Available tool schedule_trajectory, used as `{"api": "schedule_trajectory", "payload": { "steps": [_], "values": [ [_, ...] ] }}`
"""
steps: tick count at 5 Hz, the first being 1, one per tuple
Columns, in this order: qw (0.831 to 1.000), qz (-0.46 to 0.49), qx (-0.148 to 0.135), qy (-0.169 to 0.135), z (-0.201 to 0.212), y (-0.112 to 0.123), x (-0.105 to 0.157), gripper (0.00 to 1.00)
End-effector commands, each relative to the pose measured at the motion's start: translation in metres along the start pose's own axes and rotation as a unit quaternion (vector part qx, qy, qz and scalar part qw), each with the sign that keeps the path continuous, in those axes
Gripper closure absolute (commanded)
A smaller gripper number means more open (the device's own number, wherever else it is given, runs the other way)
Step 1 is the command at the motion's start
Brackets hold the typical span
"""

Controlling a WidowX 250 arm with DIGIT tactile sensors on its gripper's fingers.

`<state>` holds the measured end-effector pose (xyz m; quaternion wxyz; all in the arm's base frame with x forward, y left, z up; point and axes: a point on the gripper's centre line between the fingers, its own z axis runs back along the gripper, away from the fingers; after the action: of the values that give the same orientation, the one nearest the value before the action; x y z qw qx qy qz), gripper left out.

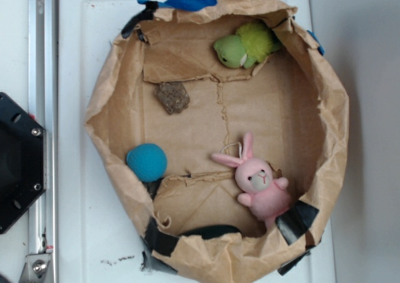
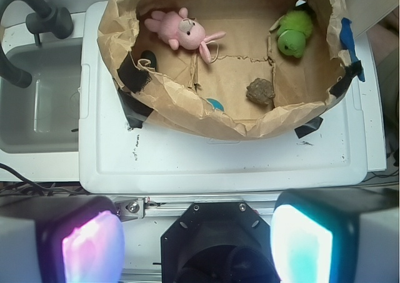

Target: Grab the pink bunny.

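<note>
The pink bunny (image 1: 262, 184) lies on its back in the near right corner of a brown paper tub (image 1: 103, 111), ears pointing toward the middle. In the wrist view the bunny (image 2: 181, 29) sits at the far left of the tub (image 2: 187, 105). My gripper (image 2: 197, 245) hangs high above the robot's base, well short of the tub and far from the bunny. Its fingers (image 2: 90, 245) stand wide apart with nothing between them. The exterior view does not show the gripper.
A green plush toy (image 1: 245, 45) lies at the tub's far side, a teal ball (image 1: 147, 162) at its left and a brown lump (image 1: 172, 97) between them. The tub stands on a white board (image 2: 219, 161). A sink (image 2: 37, 99) with a faucet (image 2: 37, 17) flanks it.
</note>
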<state>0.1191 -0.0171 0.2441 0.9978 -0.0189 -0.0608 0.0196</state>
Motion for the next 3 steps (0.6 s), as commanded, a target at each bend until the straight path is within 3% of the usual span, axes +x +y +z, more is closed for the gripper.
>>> {"api": "schedule_trajectory", "payload": {
  "steps": [1, 2, 3],
  "values": [
    [1.000, 0.000, 0.000, 0.000, 0.000, 0.000, 0.000, 0.00],
    [0.999, -0.023, 0.032, -0.005, -0.015, 0.010, 0.044, 0.00],
    [0.995, -0.101, 0.011, 0.022, -0.038, 0.023, 0.069, 0.00]
  ]
}}
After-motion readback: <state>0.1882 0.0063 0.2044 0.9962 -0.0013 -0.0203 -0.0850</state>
